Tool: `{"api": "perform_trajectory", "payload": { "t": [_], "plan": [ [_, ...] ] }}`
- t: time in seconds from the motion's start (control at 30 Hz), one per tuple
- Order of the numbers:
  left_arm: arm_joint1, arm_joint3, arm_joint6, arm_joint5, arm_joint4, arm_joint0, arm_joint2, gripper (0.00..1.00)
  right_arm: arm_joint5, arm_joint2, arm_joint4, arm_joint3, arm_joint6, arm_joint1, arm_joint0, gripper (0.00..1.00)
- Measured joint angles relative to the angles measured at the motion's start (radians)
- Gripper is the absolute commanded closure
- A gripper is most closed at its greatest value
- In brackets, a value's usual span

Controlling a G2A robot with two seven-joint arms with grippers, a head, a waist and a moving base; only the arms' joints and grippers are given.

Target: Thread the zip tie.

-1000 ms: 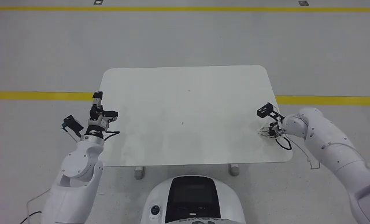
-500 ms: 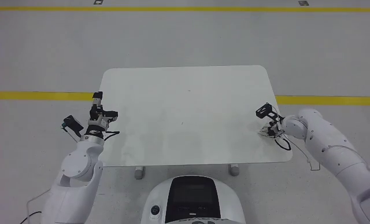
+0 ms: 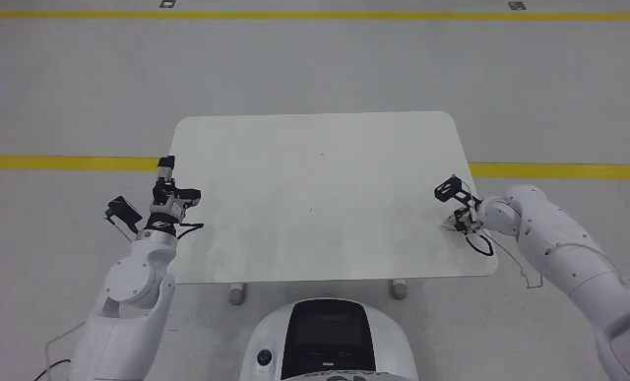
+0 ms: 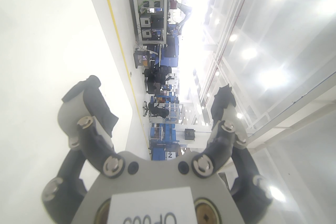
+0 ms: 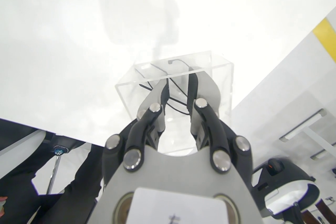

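Several black zip ties (image 5: 178,109) lie in a small clear box (image 5: 126,96) near the table's right edge (image 3: 455,226). My right gripper (image 5: 178,80) reaches down into this box, its fingers (image 5: 163,93) a narrow gap apart, with zip tie strands crossing between them. I cannot tell whether the fingers touch a tie. In the top view the right gripper (image 3: 460,222) sits over the box. My left gripper (image 3: 165,170) is at the table's left edge, pointing away from the tabletop. Its fingers are wide apart and hold nothing (image 4: 157,86).
The white table (image 3: 315,184) carries nothing but the box. Beyond it, yellow lines (image 3: 79,162) run across the grey floor. The table's right edge lies just beside the box.
The right wrist has shifted slightly inward over the box. The left arm has stayed still.
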Motion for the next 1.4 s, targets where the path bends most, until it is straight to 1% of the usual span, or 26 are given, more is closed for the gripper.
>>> {"api": "perform_trajectory", "payload": {
  "t": [0.07, 0.27, 0.4, 0.53, 0.7, 0.9, 1.0, 1.2, 1.3, 1.4],
  "plan": [
    [0.0, 0.0, 0.0, 0.0, 0.0, 0.0, 0.0, 0.0, 0.0, -0.006, 0.003, 0.005, -0.001, -0.001, 0.005, 1.0],
    [0.0, 0.0, 0.0, 0.0, 0.0, 0.0, 0.0, 0.0, 0.0, -0.016, 0.009, 0.014, -0.003, 0.002, 0.015, 1.0],
    [0.0, 0.0, 0.0, 0.0, 0.0, 0.0, 0.0, 0.0, 0.0, -0.01, 0.008, 0.004, -0.005, 0.01, 0.014, 1.0],
    [0.0, 0.0, 0.0, 0.0, 0.0, 0.0, 0.0, 0.0, 0.0, 0.011, 0.003, -0.025, -0.009, 0.028, 0.0, 1.0],
    [0.0, 0.0, 0.0, 0.0, 0.0, 0.0, 0.0, 0.0, 0.0, 0.055, -0.004, -0.074, -0.013, 0.056, -0.03, 1.0],
    [0.0, 0.0, 0.0, 0.0, 0.0, 0.0, 0.0, 0.0, 0.0, 0.135, 0.0, -0.156, -0.044, 0.099, -0.095, 1.0],
    [0.0, 0.0, 0.0, 0.0, 0.0, 0.0, 0.0, 0.0, 0.0, 0.184, 0.004, -0.201, -0.07, 0.123, -0.139, 1.0],
    [0.0, 0.0, 0.0, 0.0, 0.0, 0.0, 0.0, 0.0, 0.0, 0.309, 0.036, -0.296, -0.125, 0.173, -0.249, 1.0],
    [0.0, 0.0, 0.0, 0.0, 0.0, 0.0, 0.0, 0.0, 0.0, 0.379, 0.082, -0.337, -0.161, 0.197, -0.31, 1.0],
    [0.0, 0.0, 0.0, 0.0, 0.0, 0.0, 0.0, 0.0, 0.0, 0.451, 0.179, -0.359, -0.2, 0.22, -0.378, 1.0]
  ]
}}
